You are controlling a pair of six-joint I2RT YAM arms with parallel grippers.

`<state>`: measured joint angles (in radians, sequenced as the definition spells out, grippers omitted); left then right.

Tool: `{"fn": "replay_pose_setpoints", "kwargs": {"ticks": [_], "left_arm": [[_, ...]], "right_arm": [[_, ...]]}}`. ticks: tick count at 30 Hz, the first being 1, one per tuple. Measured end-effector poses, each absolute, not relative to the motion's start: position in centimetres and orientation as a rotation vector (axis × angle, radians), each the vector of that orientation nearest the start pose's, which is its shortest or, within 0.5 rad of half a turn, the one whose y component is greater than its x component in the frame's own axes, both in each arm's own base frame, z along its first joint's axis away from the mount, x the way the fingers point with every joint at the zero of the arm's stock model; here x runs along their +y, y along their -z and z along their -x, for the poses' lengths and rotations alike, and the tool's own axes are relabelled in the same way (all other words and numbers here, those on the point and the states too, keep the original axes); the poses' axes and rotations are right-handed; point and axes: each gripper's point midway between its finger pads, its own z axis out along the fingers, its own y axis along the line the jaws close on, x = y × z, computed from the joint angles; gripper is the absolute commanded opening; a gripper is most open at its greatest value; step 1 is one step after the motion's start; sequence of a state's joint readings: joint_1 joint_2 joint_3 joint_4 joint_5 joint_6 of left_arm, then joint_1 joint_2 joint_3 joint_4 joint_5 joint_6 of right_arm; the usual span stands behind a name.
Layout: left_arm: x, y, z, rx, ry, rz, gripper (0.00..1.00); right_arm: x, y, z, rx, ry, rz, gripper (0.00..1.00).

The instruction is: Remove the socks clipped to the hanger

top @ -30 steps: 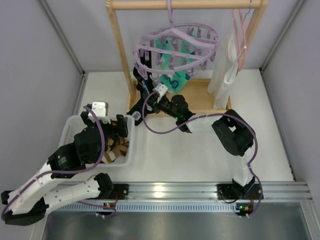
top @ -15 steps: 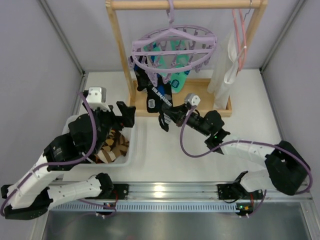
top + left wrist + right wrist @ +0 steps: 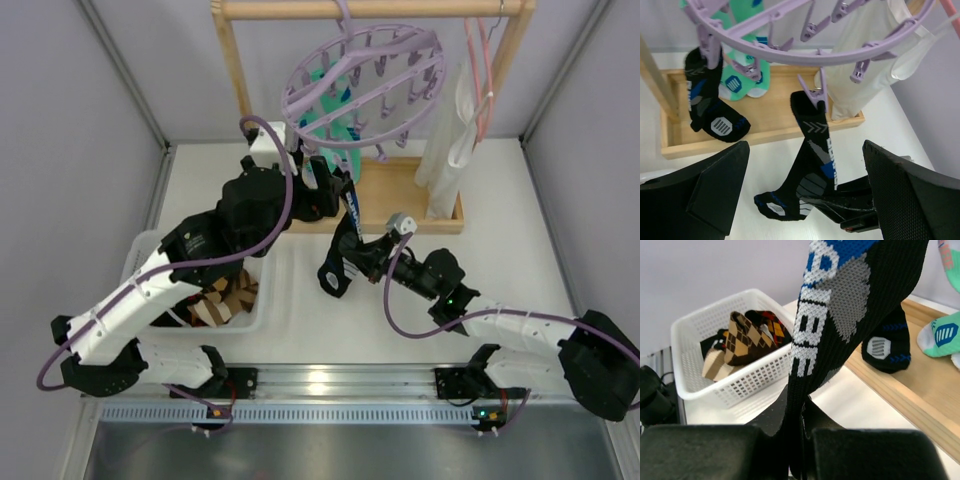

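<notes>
The lavender hanger (image 3: 362,82) hangs tilted from the wooden rail. A teal-and-white sock (image 3: 335,105) is clipped to it. A black sock with blue marks (image 3: 340,250) hangs from a peg (image 3: 812,95), pulled taut. My right gripper (image 3: 354,263) is shut on its lower part (image 3: 840,315). My left gripper (image 3: 320,192) is open, just below the ring, its jaws either side of that sock (image 3: 815,165), not touching it. A second black sock (image 3: 707,107) is clipped to the left, with the teal sock (image 3: 742,75) behind it. Brown argyle socks (image 3: 745,340) lie in the white basket (image 3: 700,380).
The wooden rack post (image 3: 238,95) and its base tray (image 3: 410,185) stand behind the arms. A long white cloth (image 3: 452,125) and a pink clothes hanger (image 3: 482,70) hang at the right. The basket (image 3: 135,262) sits at the left under my left arm.
My left arm has risen from the basket to just under the hanger. My right gripper has pulled the black sock up and toward the near side, and the hanger has tilted.
</notes>
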<state>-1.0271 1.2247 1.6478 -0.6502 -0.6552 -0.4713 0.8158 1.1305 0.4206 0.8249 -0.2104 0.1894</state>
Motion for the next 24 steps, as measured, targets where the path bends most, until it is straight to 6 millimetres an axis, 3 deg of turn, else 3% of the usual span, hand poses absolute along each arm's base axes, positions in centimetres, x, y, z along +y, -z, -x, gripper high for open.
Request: {"fn": "replay_pose_setpoints", "kwargs": {"ticks": [6, 12, 17, 24], "left_arm": [[-27.9, -42.4, -25.9, 1.793, 0.586, -0.089, 0.98], [-30.5, -41.9, -28.3, 1.789, 0.538, -0.069, 0.95], [-30.6, -40.6, -29.6, 1.797, 0.444, -0.046, 0.93], [-30.4, -41.1, -30.3, 1.764, 0.441, -0.016, 0.88]], "right_arm": [[30.0, -24.3, -22.4, 1.367, -0.993, 0.582, 0.0], [29.8, -25.0, -22.2, 1.362, -1.006, 0.542, 0.0], [30.0, -25.4, -21.8, 1.356, -1.026, 0.537, 0.0], [30.3, -25.5, -21.3, 1.359, -1.066, 0.54, 0.0]]}}
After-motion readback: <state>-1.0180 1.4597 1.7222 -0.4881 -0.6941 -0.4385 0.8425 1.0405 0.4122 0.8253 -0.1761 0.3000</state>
